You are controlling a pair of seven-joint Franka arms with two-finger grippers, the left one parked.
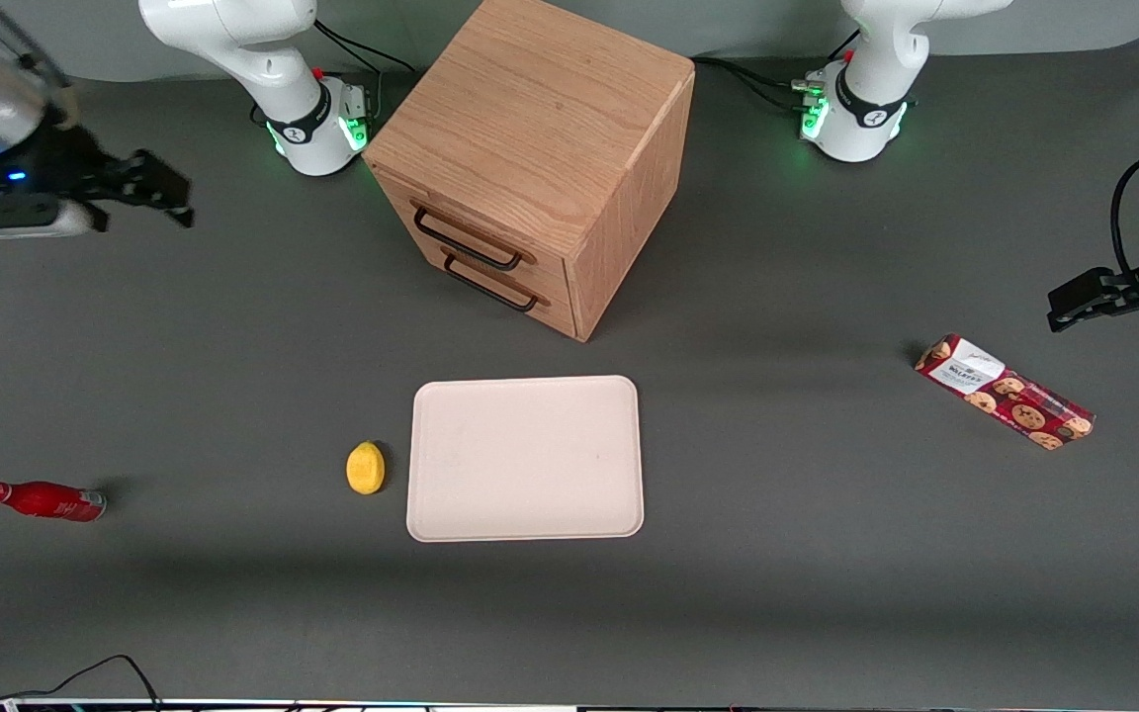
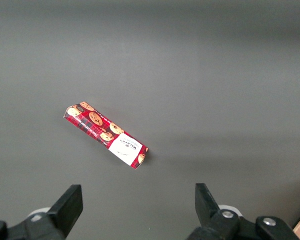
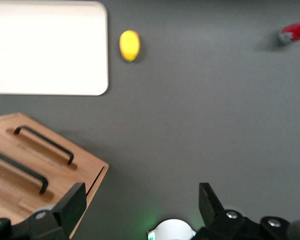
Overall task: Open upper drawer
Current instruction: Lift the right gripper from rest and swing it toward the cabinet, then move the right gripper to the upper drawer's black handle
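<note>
Nearest the front camera we have the pale tray (image 1: 526, 458) lying flat on the dark counter (image 1: 777, 554), with a yellow lemon (image 1: 365, 467) just beside it and a red bottle (image 1: 43, 500) lying toward the working arm's end. Farther from the camera stands the oak cabinet (image 1: 540, 129), turned at an angle. Its upper drawer (image 1: 476, 229) is shut flush, its thin black handle (image 1: 467, 241) sitting just above the matching handle of the lower drawer (image 1: 500, 289).

Our end effector (image 1: 149, 190) hangs above the counter well apart from the cabinet, toward the working arm's end, its fingers (image 3: 72, 205) spread wide and holding nothing.

To do this well, we judge we should swing in toward the cabinet's front, line up square to the angled face, and straddle the higher handle only. The two handles sit close together, so height needs care. Then we would pull straight along the drawer's own axis, so the cabinet does not slide or twist.
</note>
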